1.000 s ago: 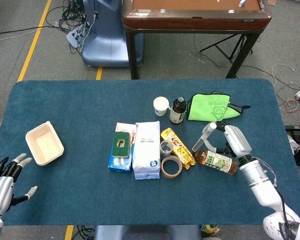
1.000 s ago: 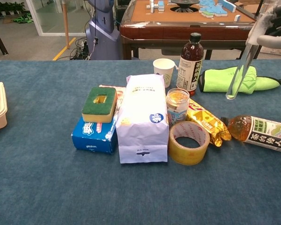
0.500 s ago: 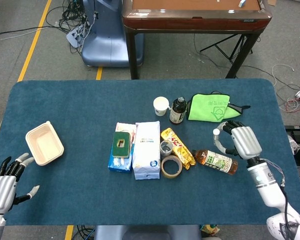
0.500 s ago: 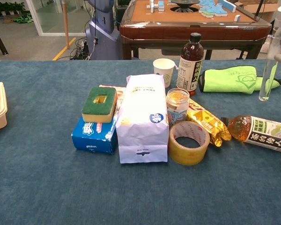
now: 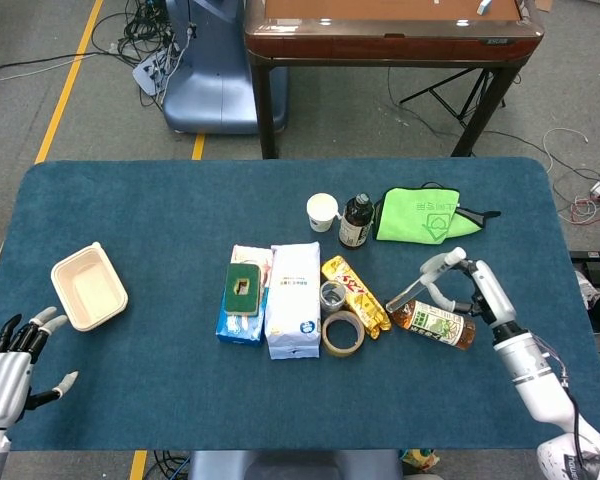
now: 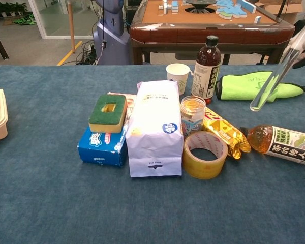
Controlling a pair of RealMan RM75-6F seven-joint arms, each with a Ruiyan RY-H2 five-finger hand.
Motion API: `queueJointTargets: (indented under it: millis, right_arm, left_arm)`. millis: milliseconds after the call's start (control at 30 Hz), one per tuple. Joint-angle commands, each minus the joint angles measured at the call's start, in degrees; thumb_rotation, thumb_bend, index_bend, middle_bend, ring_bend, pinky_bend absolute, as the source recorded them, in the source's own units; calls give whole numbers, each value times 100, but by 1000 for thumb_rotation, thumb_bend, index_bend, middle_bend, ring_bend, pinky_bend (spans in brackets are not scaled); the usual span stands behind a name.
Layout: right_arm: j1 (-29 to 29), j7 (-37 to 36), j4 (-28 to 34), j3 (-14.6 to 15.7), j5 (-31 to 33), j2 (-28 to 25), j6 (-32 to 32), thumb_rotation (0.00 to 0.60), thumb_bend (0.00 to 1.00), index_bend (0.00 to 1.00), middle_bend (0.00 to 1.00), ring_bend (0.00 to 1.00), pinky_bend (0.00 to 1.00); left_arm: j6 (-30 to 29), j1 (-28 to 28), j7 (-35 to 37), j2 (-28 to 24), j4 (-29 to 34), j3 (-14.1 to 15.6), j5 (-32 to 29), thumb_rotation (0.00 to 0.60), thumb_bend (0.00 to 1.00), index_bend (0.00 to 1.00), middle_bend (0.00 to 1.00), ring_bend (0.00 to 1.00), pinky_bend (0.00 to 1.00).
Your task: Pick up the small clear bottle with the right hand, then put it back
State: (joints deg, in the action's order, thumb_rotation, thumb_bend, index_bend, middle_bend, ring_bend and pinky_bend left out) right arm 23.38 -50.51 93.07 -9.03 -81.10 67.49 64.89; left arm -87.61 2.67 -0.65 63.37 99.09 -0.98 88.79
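Right hand [image 5: 470, 283] holds the small clear bottle [image 6: 276, 72] tilted in the air above the right side of the table [image 5: 160, 210].

The fingers are closed around the bottle's upper, capped end, which sits near the frame's right edge in the chest view. Its long axis slants, with the capped end up and toward the robot's right and the bottom end pointing down and toward the left. In the chest view the bottom end hangs clear of the cloth, in front of the green cloth [image 6: 244, 85] and above the lying tea bottle [image 6: 282, 144]. In the head view the bottle reaches from the hand toward the yellow snack packet [image 5: 355, 295]. The left hand [image 5: 8, 368] rests at the near left corner, fingers spread and holding nothing, near the beige container [image 5: 88, 286].
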Motion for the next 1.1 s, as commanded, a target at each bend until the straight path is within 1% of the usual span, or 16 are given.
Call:
queueJointTargets:
  millis: [33,67,133,167,267,367,467,533,600,667,767,900,1000,1100]
  right_arm:
    - [-69,1426,-447,10,-285,153,352,600,520,556,428,285,298]
    - [-91,1948,-583,1,-334,271,542,600,520,558,430,285,298]
    - [-118,2490,-709,-13,-386,413,758,600,520,562,432,285,298]
    - [-135,2647,-726,-28,-386,475,848,600,520,564,433,285,298]
    - [-151,2650,-691,-43,-361,509,893,600,520,565,433,285,298]
    - [-159,1850,-390,-27,-257,392,686,600,520,565,433,285,300]
    - [-136,1123,-213,-4,-244,243,479,600,520,565,433,285,306]
    - [-117,858,-172,25,-282,179,390,600,520,565,433,285,306]
    - [-99,800,-200,52,-342,138,358,600,520,565,433,285,306]
    - [-101,1086,-331,43,-387,183,460,600,520,565,433,285,306]
    - [-141,1955,-659,12,-480,377,798,600,520,565,433,285,306]
    - [-165,2817,-971,-2,-530,549,1041,600,520,565,433,285,306]
    - [-184,3038,-1061,-30,-480,604,1114,600,520,565,433,285,306]
    - [-209,3107,-1102,-57,-454,630,1198,600,521,565,433,285,306]
  left_arm:
    - [-5,-2,7,-3,-3,-1,-2,600,229,173,94,159,4]
    - [-6,-2,10,-3,-6,-2,-2,600,229,173,94,159,4]
    - [-5,-1,11,-3,-9,0,-1,600,229,173,93,159,5]
    - [-2,0,10,-3,-11,1,-2,600,229,173,93,159,5]
    - [-2,1,12,-2,-13,1,0,600,229,174,94,159,4]
    - [-8,2,26,-3,-18,-1,4,600,229,173,93,159,5]
    - [-2,1,29,-6,-23,3,-2,600,229,173,94,159,5]
    - [-8,-1,30,-5,-24,4,2,600,229,173,94,159,5]
    - [-12,-5,32,-10,-23,6,2,600,229,173,94,159,5]
    - [-13,-7,30,-18,-18,9,1,600,230,173,94,159,5]
    - [-8,-9,26,-31,-5,15,0,600,230,173,94,159,5]
    - [-1,-5,8,-36,17,14,-2,600,230,173,94,159,4]
    - [10,4,-12,-38,32,14,3,600,229,173,93,159,4]
    - [22,10,-22,-45,45,13,-6,600,230,173,93,159,5]
